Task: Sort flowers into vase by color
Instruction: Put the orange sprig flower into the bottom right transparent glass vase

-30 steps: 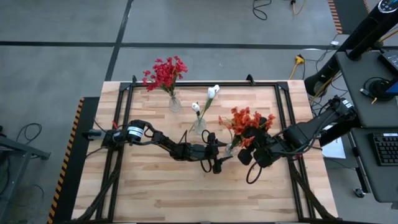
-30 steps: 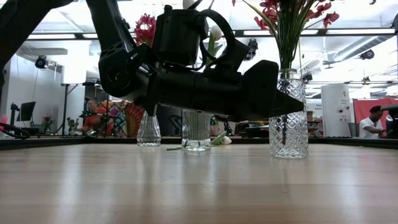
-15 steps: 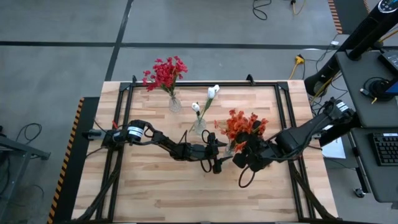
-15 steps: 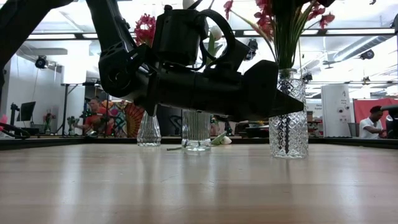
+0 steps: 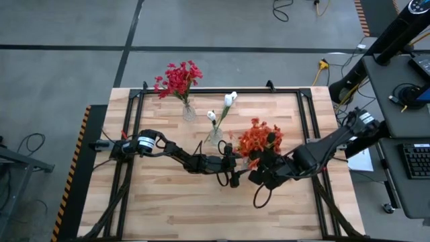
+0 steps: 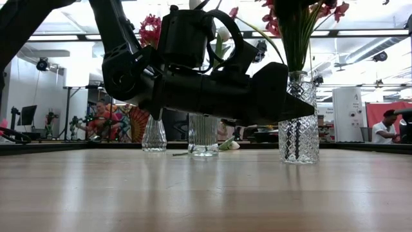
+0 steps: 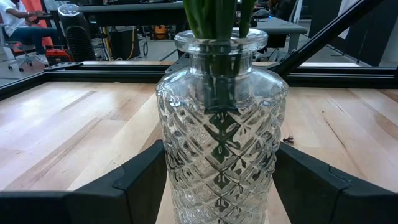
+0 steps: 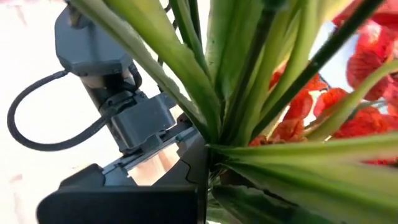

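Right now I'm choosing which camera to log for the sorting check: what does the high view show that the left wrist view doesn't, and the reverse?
Only the high view shows all three bunches: the crimson flowers, the white buds and the orange-red flowers, plus the right gripper among the orange-red stems.

Only the left wrist view shows the cut-glass vase up close, standing between the left gripper's fingers, with green stalks entering its neck.

Both show the wooden table and its black frame.
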Motion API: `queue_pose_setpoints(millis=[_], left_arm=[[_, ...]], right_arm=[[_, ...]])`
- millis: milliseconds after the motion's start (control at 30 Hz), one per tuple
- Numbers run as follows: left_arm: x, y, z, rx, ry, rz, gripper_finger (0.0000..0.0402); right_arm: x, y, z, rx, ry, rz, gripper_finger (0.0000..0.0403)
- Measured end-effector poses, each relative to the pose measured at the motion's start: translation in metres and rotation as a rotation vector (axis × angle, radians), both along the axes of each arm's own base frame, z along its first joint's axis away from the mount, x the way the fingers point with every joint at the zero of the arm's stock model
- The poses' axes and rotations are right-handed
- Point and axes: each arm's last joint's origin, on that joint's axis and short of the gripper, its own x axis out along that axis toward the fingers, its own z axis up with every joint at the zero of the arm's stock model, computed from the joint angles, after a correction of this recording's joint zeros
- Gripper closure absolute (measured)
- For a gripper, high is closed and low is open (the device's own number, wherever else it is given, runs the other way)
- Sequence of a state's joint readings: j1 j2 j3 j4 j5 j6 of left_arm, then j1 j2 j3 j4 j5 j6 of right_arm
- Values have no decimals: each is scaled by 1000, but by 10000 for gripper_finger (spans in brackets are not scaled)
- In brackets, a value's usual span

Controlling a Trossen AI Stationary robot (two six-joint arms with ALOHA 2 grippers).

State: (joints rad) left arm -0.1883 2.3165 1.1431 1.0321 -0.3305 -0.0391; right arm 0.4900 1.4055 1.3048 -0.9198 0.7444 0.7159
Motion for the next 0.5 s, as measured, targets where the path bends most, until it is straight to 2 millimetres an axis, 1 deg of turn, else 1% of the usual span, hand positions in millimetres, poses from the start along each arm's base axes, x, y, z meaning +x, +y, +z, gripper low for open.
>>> queue_pose_setpoints(millis=[133,333,500], left_arm=[[0,0,0,0,0,0,155],[0,0,0,0,0,0,155],[0,0,0,0,0,0,155]], right_arm=[[3,2,-3,-34,29,35,385],[7,5,-3,-55,50,139,385],[8,4,-3,-109,75,174,385]])
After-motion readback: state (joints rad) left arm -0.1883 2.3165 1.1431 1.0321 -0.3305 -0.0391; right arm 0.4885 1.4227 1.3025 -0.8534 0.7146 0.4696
